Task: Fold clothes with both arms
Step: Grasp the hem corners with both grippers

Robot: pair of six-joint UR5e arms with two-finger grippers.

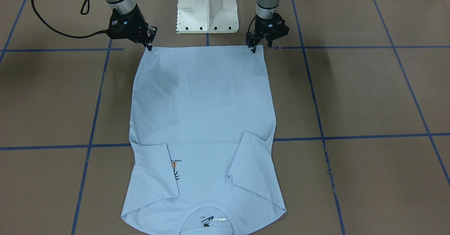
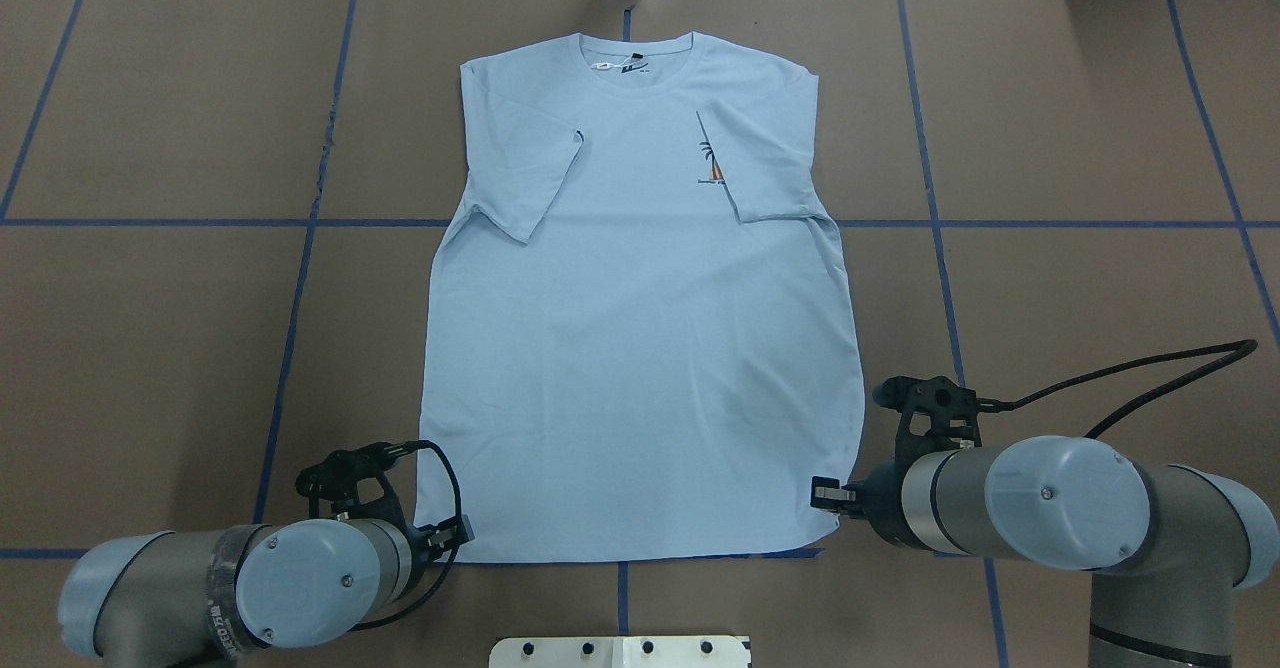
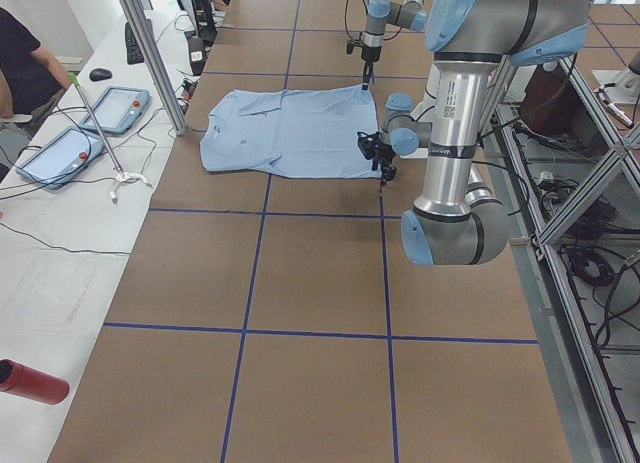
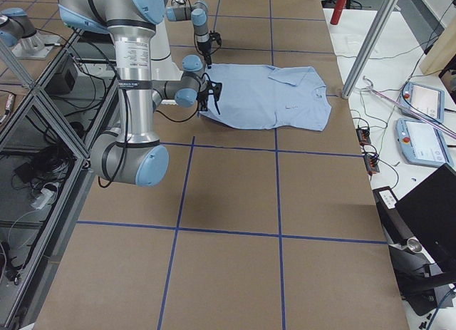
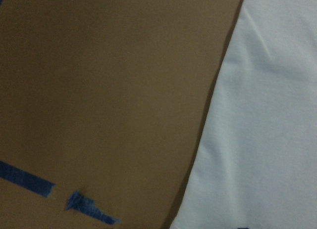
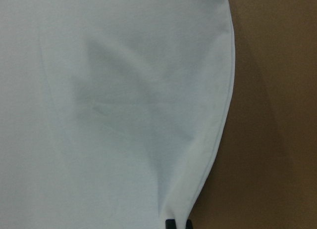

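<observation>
Fingertips (image 6: 171, 224) of your right gripper (image 1: 149, 46) are pressed together on one hem corner of the T-shirt (image 2: 640, 348). The creases running into them in the right wrist view say the cloth is truly pinched. Your left gripper (image 1: 261, 47) stands at the other hem corner with its jaws apparently parted, one tip on the cloth and the other just off it on the table (image 1: 369, 94). Its wrist view shows only the shirt's edge and no fingers, so treat that side as not yet held.

Outward from there, the shirt lies flat and face up, with its hem towards the pedestal base (image 1: 207, 13) and its collar at the far side. Both sleeves (image 2: 520, 173) are turned in over the chest.

Your risks, as I judge them:
- If you lift now, only one corner rises and drags the shirt askew.
- If you close the left jaws too shallow, you may take just the top layer or lose the corner mid-fold.
- If you carry the hem over too fast, the tucked sleeves may flop out.

Writing: the neck tag (image 1: 221, 219) and the dark mark (image 1: 207, 220) printed beside it are too small to read. So is the line under the palm-tree print (image 2: 712, 166), which one sleeve half covers.
</observation>
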